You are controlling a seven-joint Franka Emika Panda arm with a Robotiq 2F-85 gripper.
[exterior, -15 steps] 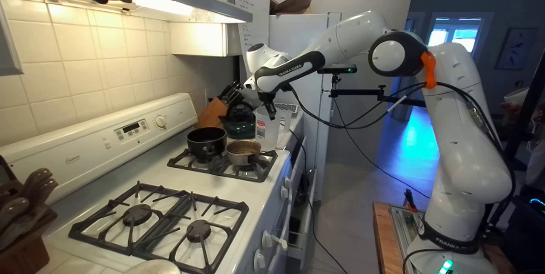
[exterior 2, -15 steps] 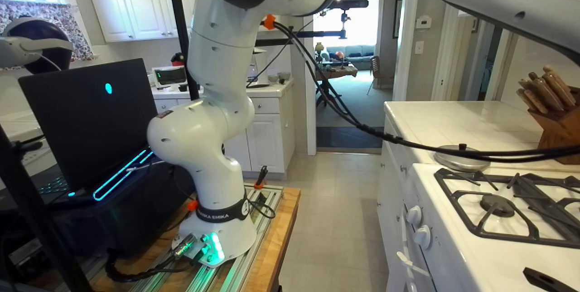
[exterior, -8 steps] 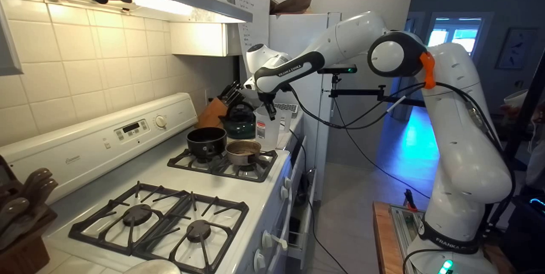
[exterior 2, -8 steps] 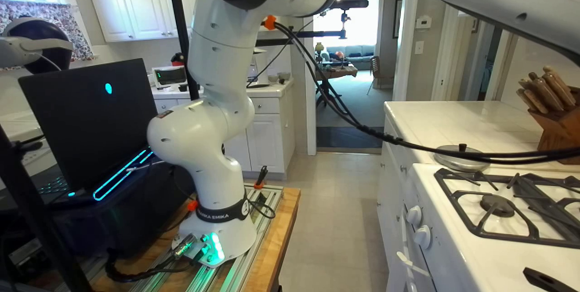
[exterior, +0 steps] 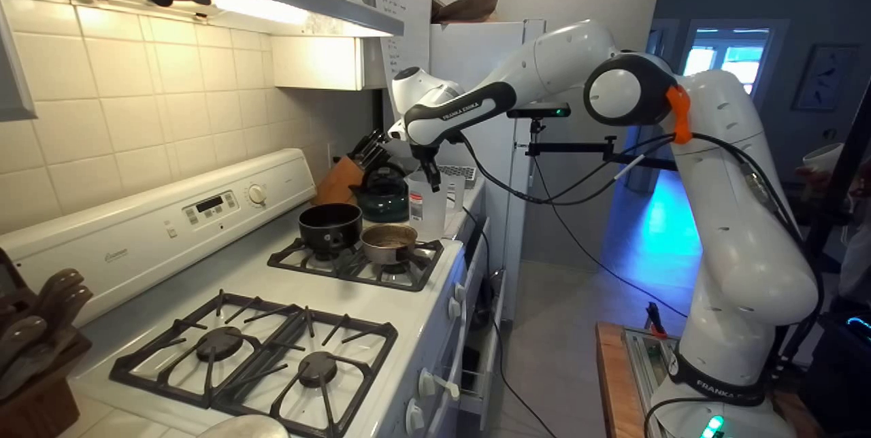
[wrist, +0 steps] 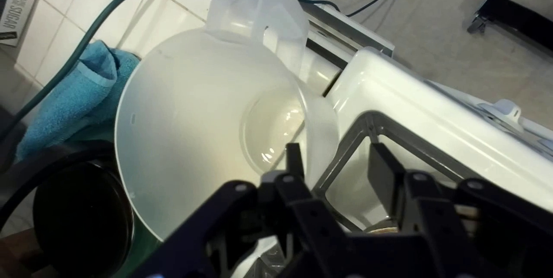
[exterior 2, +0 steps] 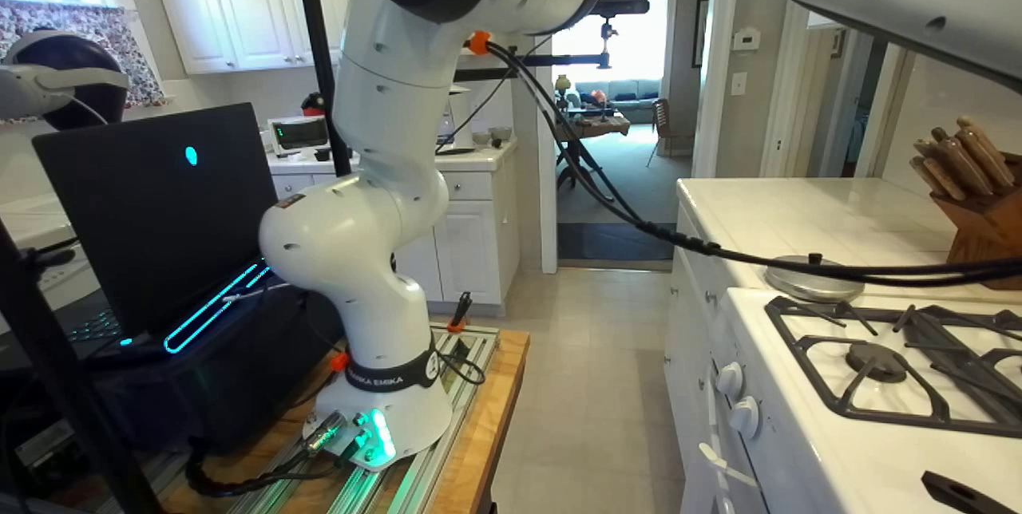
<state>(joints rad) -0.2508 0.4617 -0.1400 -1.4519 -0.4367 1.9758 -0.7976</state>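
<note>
in the wrist view we see the gripper point(wrist: 336, 157) just below and right of the middle of the frame, its fingers point(wrist: 295, 161) spread with a clear gap between them. the finger on the left of the frame overlaps the inside of a translucent jug point(wrist: 190, 131), the other hangs over a dark stove grate point(wrist: 414, 144), and the jug's near wall shows in the gap; we cannot tell whether either finger touches it. the jug fills the centre of this view, its wide round mouth turned toward us, and its long axis runs from that mouth, left of centre, away from us to a small shiny bottom nearer the right. its handle point(wrist: 242, 6) sticks out toward the top of the frame. at the upper left we make out a sugar box point(wrist: 21, 6), and below it a blue cloth point(wrist: 71, 101) beside the jug. in an exterior view we find the jug at the middle of the frame, upright, long axis vertical, mouth up beneath the gripper. just left of it we see a small metal pot point(exterior: 389, 245), a black pot point(exterior: 330, 228) and a green kettle point(exterior: 382, 205).
</note>
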